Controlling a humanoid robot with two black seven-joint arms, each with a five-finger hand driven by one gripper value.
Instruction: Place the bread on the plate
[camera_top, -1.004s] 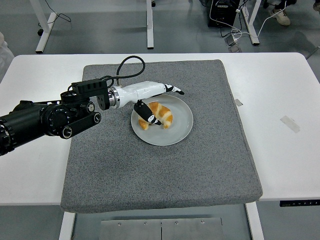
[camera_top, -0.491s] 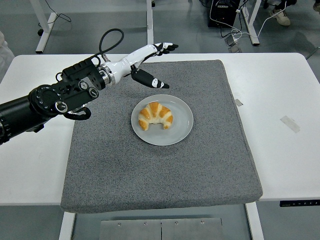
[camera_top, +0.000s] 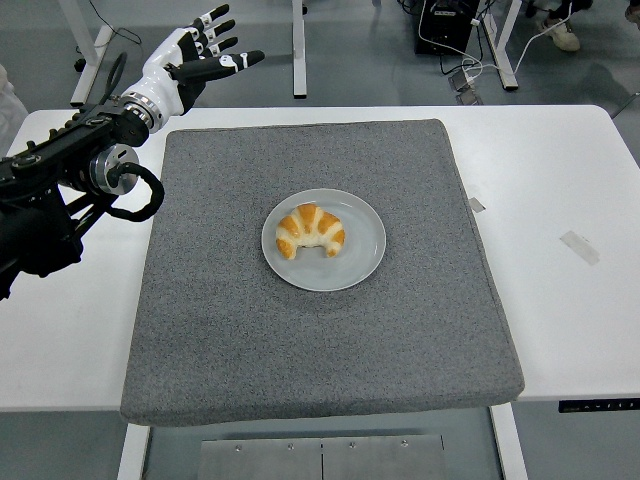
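A golden croissant (camera_top: 311, 231) lies on the grey round plate (camera_top: 362, 250) in the middle of the grey mat (camera_top: 320, 330). My left hand (camera_top: 205, 52) is raised high at the upper left, beyond the mat's far left corner, well away from the plate. Its white fingers with black tips are spread and hold nothing. The black left arm (camera_top: 60, 185) enters from the left edge. No right arm shows.
The mat lies on a white table (camera_top: 570, 190). Small bits of tape (camera_top: 580, 247) sit on the table to the right of the mat. Table legs and cables stand on the floor behind.
My left hand has let go of the croissant, which stays on the plate, and has lifted away up and to the left, past the mat's far corner.
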